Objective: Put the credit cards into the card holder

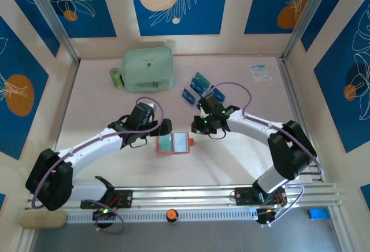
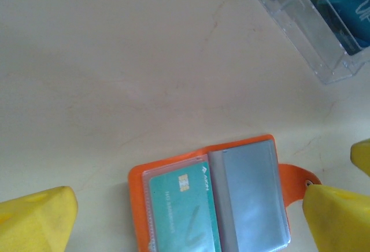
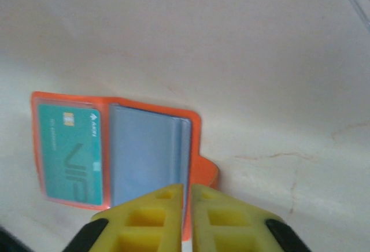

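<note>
Your left claw (image 2: 189, 194) gapes wide astride the open orange soft folding wallet (image 1: 173, 143). Your right claw (image 3: 187, 187) is closed above its clear sleeves (image 3: 144, 159).

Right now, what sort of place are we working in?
Likely a staged robot test booth: blue leaf-print panels wall in a pale table, an aluminium rail runs along the near edge, and the props are a wallet and card rack.

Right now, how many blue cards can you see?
5 blue cards: one in the left sleeve of the open orange wallet, four standing in the clear rack farther back; the right arm may hide more there.
</note>
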{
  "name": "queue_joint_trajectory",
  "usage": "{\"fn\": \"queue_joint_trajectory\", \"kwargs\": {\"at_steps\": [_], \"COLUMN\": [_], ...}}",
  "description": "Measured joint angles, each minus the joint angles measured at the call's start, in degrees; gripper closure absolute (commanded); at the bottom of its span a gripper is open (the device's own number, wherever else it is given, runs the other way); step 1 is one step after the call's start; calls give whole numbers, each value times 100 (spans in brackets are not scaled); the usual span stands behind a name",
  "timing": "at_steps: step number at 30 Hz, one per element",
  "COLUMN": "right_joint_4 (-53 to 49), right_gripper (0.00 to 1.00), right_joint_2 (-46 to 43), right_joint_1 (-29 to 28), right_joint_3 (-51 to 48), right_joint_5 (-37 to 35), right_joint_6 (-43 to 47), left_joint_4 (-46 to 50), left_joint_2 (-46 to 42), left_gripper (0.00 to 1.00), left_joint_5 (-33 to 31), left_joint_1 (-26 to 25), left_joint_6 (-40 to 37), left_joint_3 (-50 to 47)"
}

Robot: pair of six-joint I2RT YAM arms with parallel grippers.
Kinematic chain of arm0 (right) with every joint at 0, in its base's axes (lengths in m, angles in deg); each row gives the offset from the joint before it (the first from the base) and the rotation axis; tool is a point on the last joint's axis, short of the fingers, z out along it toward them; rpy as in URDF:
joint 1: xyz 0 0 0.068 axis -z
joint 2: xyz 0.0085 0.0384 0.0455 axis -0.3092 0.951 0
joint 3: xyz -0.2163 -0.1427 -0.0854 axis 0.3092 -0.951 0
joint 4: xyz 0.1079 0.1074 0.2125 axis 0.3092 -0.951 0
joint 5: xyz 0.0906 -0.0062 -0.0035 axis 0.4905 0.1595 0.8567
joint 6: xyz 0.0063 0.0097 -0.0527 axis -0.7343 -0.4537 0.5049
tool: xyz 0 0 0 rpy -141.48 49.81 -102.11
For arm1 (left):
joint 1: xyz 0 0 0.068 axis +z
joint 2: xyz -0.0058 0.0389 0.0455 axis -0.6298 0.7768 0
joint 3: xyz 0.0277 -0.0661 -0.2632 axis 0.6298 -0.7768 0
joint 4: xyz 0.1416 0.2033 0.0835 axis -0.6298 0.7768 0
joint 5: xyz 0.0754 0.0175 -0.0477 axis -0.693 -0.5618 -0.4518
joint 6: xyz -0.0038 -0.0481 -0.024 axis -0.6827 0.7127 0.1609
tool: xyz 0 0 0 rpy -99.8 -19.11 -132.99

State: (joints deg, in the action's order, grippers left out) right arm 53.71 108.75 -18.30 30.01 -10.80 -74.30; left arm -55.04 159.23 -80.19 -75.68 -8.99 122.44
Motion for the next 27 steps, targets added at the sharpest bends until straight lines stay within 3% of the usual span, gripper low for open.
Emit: {"fn": "queue_joint_trajectory", "kwargs": {"at_steps": [9, 27], "right_joint_4": [345, 334], "right_gripper": [100, 100], "right_joint_2": [920, 1451], "right_joint_1": [55, -199], "right_joint_3": [494, 660], "right_joint_5": [811, 817], "right_joint_6": [-11, 74], "left_joint_4": [-310, -472], "left_joint_2": [479, 1088], "left_gripper": [0, 0], "left_joint_5": [105, 101], "left_joint_1": [-361, -413], "left_joint_6": [92, -68], "left_joint_3": [0, -98]}}
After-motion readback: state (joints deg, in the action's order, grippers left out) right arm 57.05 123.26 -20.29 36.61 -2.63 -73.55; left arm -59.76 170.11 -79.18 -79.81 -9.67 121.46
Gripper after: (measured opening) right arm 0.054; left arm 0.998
